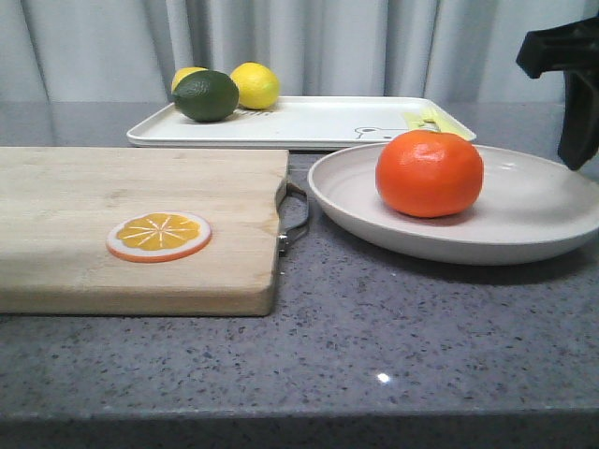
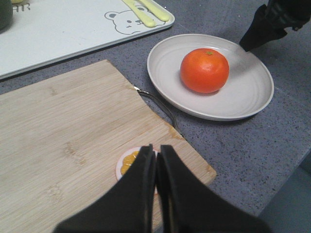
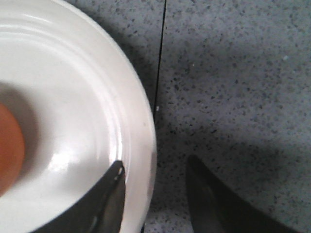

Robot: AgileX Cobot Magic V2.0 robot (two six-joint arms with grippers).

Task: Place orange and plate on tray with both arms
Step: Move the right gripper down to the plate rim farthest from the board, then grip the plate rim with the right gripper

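The orange [image 1: 429, 173] sits in the off-white plate [image 1: 533, 229] at the right of the counter. The white tray [image 1: 318, 120] lies behind them, with a bear drawing and yellow marks near its right end. My right gripper [image 3: 154, 167] is open and straddles the plate's rim [image 3: 141, 111], with one finger inside the plate and one outside over the counter. The orange [image 3: 9, 145] shows at that view's edge. My left gripper [image 2: 156, 148] is shut and empty, above the wooden cutting board. The left wrist view shows the orange [image 2: 204, 70], plate [image 2: 248, 92] and tray [image 2: 63, 34].
A wooden cutting board [image 1: 131, 215] with a metal handle lies at the left, with an orange slice disc [image 1: 157, 236] on it. Two lemons [image 1: 255, 84] and a dark green avocado [image 1: 206, 95] sit on the tray's left end. The counter is grey speckled stone.
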